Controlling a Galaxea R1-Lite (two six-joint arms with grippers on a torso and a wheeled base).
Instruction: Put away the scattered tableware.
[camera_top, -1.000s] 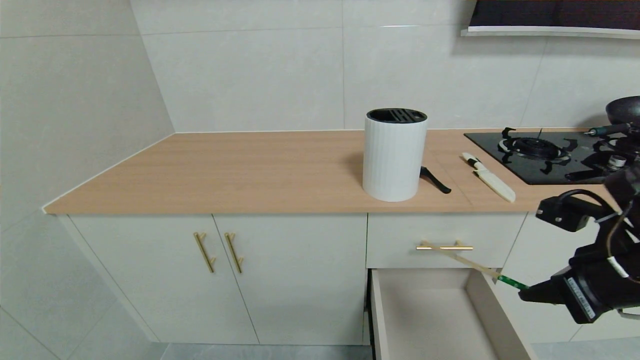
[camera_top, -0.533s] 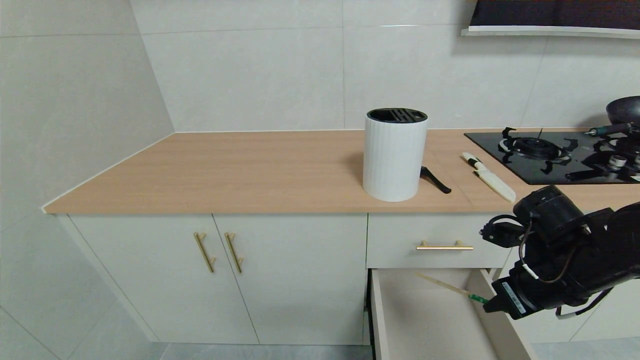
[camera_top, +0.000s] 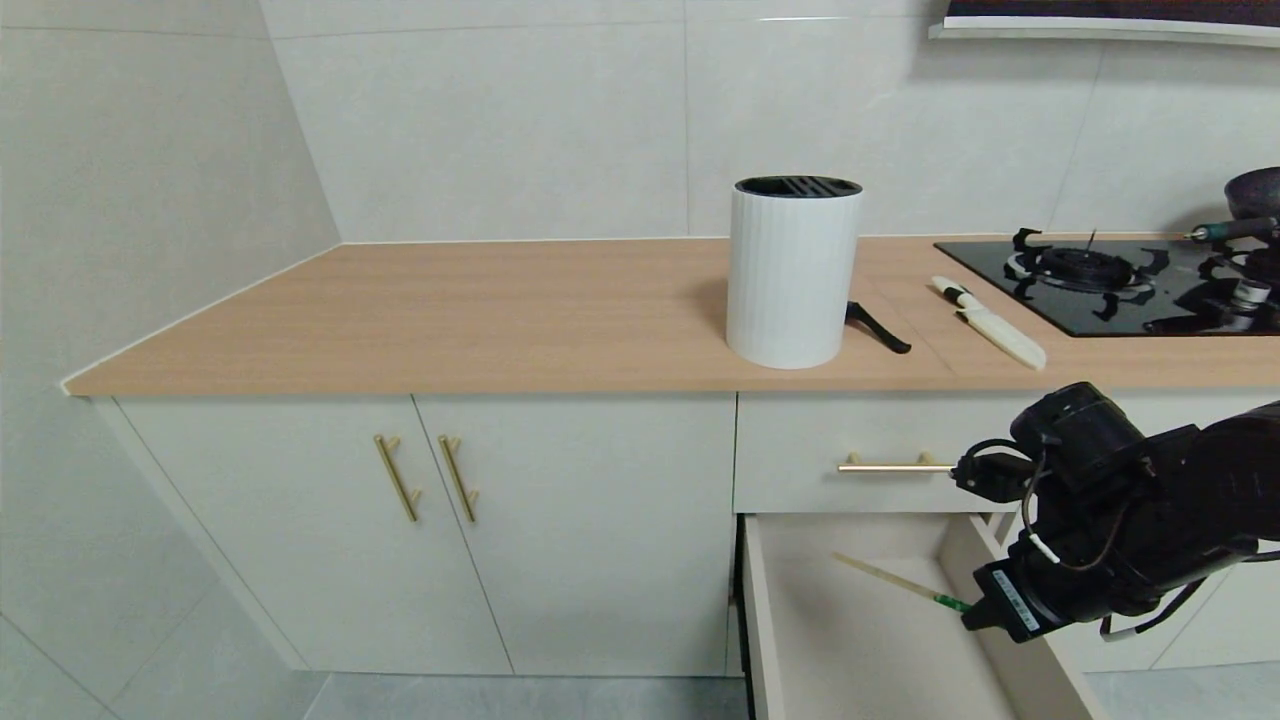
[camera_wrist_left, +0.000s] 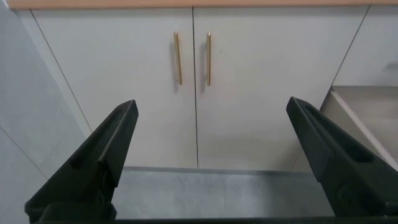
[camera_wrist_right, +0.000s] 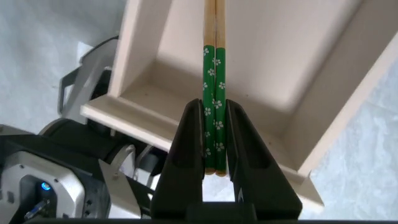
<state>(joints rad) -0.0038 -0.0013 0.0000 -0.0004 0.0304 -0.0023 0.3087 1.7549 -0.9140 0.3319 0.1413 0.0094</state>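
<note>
Your head camera looks down across the tabletop (camera_top: 450, 320) from farther back. Left wrist faces the cabinet doors (camera_wrist_left: 249, 93), low. Right wrist peers closely into the open drawer (camera_wrist_right: 292, 68), which head also shows.

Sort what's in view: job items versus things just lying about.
Job: chopsticks held by the right gripper, open drawer, white knife, black-handled utensil, white holder.
Lying about: stove, dark pan, cabinet doors.
</note>
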